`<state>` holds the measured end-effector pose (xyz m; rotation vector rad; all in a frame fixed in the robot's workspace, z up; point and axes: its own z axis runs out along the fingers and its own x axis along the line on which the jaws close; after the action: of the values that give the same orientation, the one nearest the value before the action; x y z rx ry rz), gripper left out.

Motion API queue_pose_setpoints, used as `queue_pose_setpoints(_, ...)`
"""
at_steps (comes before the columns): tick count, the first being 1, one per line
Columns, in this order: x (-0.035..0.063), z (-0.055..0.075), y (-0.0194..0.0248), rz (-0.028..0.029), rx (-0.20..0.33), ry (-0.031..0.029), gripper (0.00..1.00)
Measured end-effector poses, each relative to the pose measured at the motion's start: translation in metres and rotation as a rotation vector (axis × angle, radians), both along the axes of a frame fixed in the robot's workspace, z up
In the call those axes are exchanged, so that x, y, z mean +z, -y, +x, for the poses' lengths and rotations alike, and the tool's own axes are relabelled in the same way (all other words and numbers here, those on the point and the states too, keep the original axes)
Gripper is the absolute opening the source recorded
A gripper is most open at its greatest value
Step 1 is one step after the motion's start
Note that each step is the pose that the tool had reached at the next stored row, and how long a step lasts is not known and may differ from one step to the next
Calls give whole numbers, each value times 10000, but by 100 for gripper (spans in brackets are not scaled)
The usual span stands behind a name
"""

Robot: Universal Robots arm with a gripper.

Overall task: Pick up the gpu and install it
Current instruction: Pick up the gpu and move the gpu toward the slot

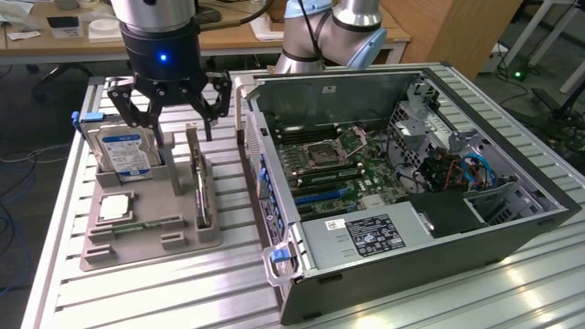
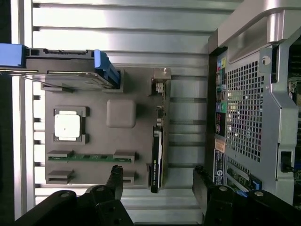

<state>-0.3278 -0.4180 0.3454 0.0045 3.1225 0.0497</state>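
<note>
Hovering over the grey holder [image 1: 164,202], the gripper [image 1: 183,122] has its fingers [image 1: 212,116] spread wide, nothing held. The gpu [image 2: 157,155] stands on edge in its holder slot, below the fingers and, by the wrist view, in line with the gap between them; untouched. The hard drive [image 1: 123,151] stands upright outside one finger. The open case [image 1: 439,264] lies outside the other.

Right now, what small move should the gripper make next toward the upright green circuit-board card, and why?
Probably lower straight down. The open gripper hangs above the grey parts tray, and the wrist view shows the thin green card with black cooler standing on edge, centred between its fingers, untouched.
</note>
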Motion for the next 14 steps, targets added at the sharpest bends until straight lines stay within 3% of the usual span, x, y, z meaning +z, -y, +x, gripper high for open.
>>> queue_pose_setpoints(14,-155,10,0,-1,-60,-1,71)
